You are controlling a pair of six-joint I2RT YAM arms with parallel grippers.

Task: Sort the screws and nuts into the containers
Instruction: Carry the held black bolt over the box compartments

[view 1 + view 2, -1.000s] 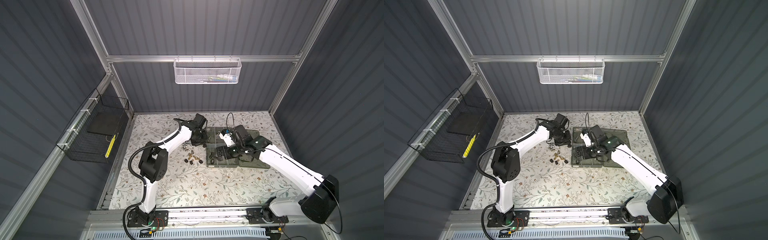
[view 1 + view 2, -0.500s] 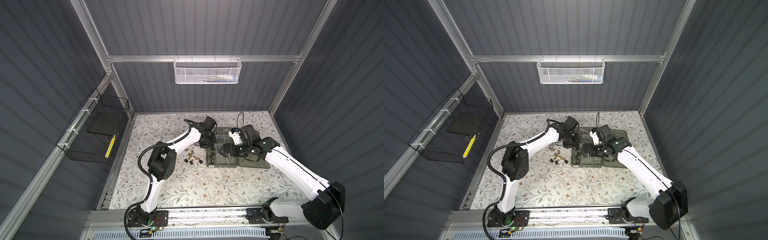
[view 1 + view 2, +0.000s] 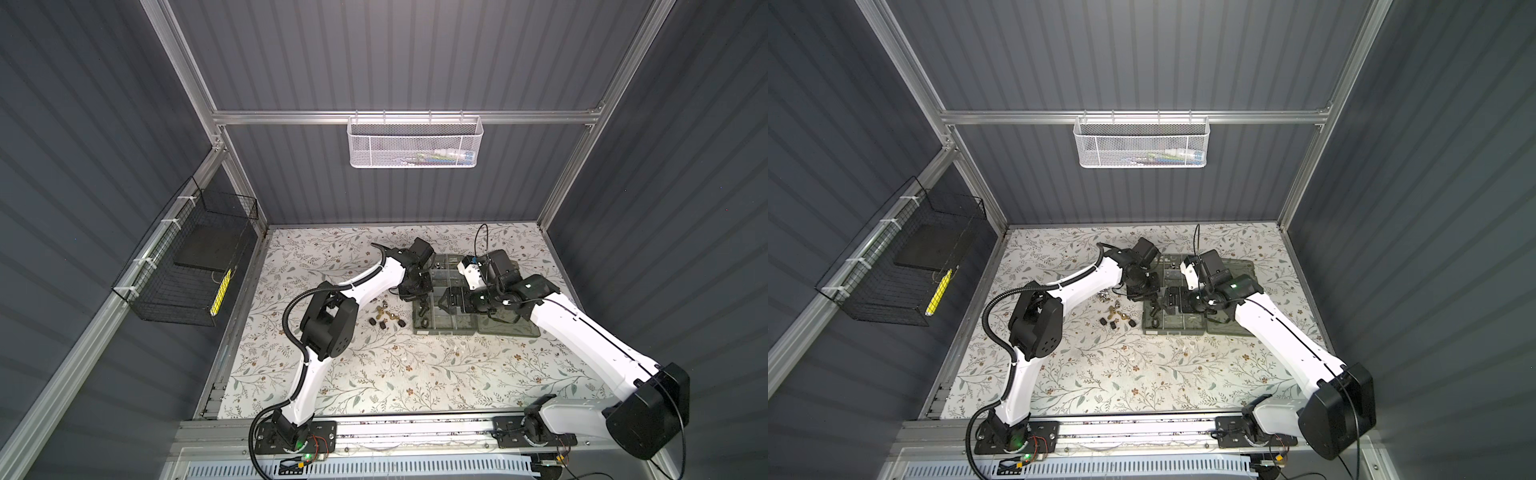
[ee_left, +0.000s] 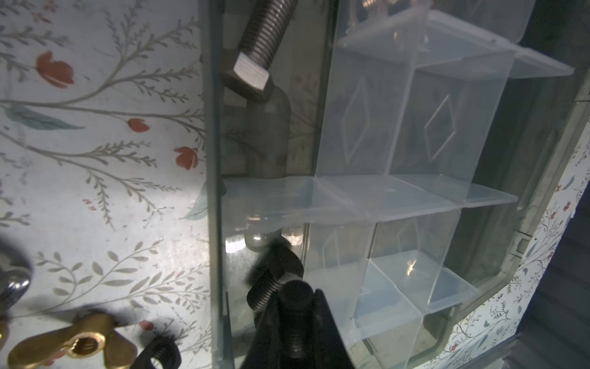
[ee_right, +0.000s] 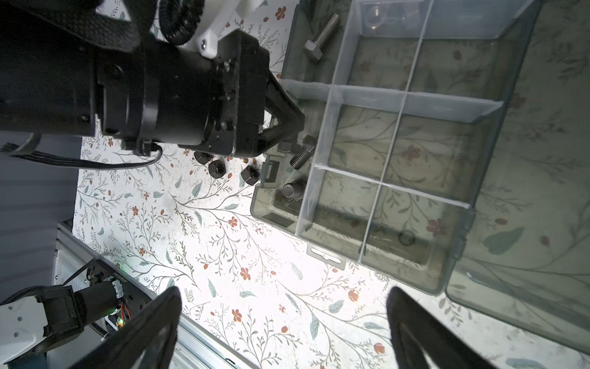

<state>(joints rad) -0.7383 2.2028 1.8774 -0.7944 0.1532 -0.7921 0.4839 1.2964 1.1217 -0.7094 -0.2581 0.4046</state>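
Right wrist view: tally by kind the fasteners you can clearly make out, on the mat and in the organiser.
Black hex nuts on the mat: 3
Silver hex bolt in the organiser: 1
Dark screws in the organiser: 2, one at the left claw tip, one standing on end
Total: 6

One organiser box [image 3: 444, 329]: smoky grey-green, translucent, clear dividers, flat on the table [image 3: 374, 374], lid [image 3: 513, 328] folded open at its 3 o'clock.
One silver hex bolt [image 4: 255, 48]: lying in the box's 9 o'clock column, toward the 12 o'clock end.
One black screw [image 4: 266, 287]: threaded, tilted, in the next compartment toward 6 o'clock, beside another pinched in the left gripper [image 4: 295, 302].
One black socket screw [image 5: 292, 191]: upright, 6 o'clock end.
Loose pieces [image 3: 384, 320]: black nuts [image 5: 217, 167], brass wing nut [image 4: 76, 345], on the table at the box's 9 o'clock.
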